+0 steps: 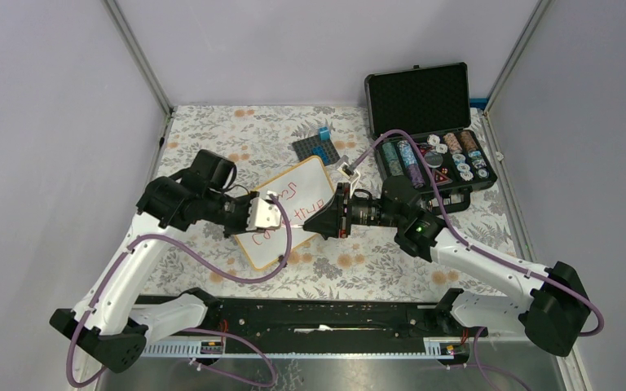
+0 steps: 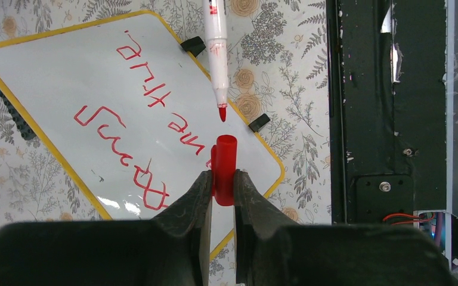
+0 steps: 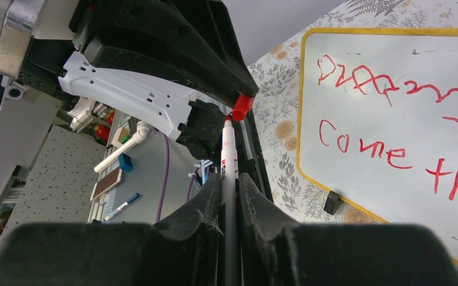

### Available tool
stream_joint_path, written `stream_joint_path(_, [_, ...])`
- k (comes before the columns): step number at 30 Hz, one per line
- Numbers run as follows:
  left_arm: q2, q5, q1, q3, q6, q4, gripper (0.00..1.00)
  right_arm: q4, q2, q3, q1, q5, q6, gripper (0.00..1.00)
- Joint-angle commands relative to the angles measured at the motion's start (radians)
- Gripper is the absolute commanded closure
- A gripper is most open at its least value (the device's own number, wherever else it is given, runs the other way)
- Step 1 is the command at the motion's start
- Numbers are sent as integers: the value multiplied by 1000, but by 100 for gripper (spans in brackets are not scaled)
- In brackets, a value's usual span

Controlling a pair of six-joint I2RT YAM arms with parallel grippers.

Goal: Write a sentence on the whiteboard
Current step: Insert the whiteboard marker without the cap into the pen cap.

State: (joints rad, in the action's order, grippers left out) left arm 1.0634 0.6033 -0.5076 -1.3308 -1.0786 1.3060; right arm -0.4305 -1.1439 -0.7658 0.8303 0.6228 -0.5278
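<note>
Chips (image 1: 436, 155) are stored in the open case (image 1: 417, 98), upper right; red cap (image 2: 224, 155) is clamped by left gripper (image 2: 220, 179), marker (image 3: 228, 149) by right gripper (image 3: 229, 179).

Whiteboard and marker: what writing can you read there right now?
"Come true": red handwriting, lower line of the sentence on the whiteboard.
The top line of it: a red scribble, crossed out, unreadable.
Print on the marker barrel: too small to read.
</note>
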Motion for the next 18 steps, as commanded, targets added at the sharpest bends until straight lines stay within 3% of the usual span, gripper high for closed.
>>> stream_joint_path(1, [3,29,-18,-24,24,-46,100,-3,-2,-46,7,9,22,100])
stream_joint_path(18, [18,-4,-67,-28,73,-73,100,29,-12,-52,15,-10,44,100])
